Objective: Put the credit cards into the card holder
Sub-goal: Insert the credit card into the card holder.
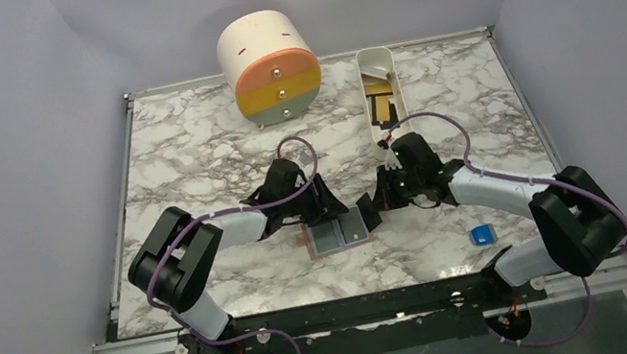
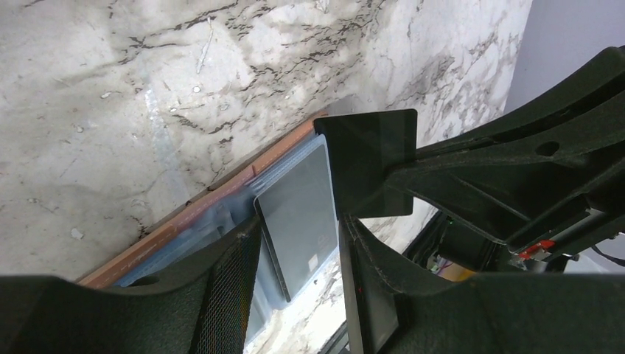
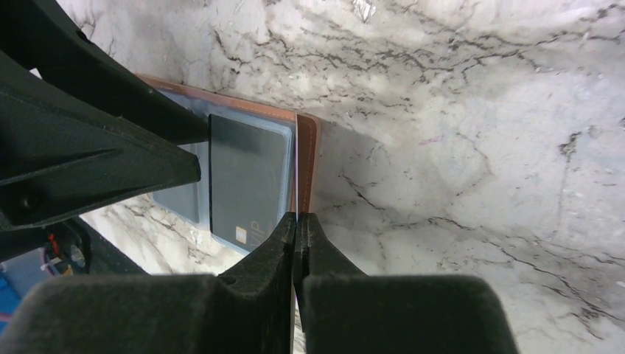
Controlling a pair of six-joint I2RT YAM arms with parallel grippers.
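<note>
The card holder (image 1: 314, 247) lies open on the marble, tan rim around grey and light-blue inner faces; it also shows in the left wrist view (image 2: 184, 214) and the right wrist view (image 3: 308, 147). A dark grey credit card (image 2: 298, 206) sits in its pocket (image 3: 247, 177). My left gripper (image 1: 326, 206) is open, fingers straddling that card (image 2: 295, 236), one finger on the holder. My right gripper (image 1: 375, 205) is shut on a black credit card (image 2: 372, 162), held on edge above the holder's right edge; it shows as a thin line (image 3: 295, 169) above the closed fingertips (image 3: 296, 221).
A long white tray (image 1: 375, 64) at the back right holds several more cards (image 1: 381, 105). A round white drawer unit (image 1: 269, 66) stands at the back centre. A small blue block (image 1: 481, 234) lies by the right arm.
</note>
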